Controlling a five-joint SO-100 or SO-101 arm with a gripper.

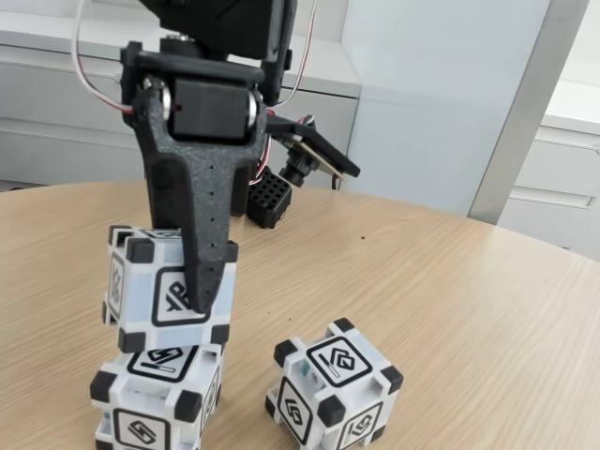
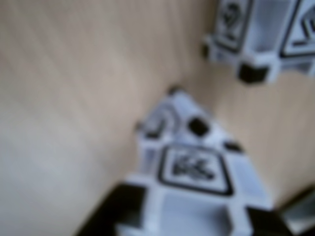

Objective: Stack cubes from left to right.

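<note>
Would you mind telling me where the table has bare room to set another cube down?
In the fixed view, the table lies bare right of the loose cube and behind it toward the far edge. The front left is crowded: the tool holds a cube over the bottom cube.

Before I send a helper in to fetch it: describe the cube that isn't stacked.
In the fixed view, look at the round wooden table, right of the black gripper. The loose cube sits alone on the tabletop, turned corner-forward, while the gripper holds one of the other two above the bottom cube.
</note>
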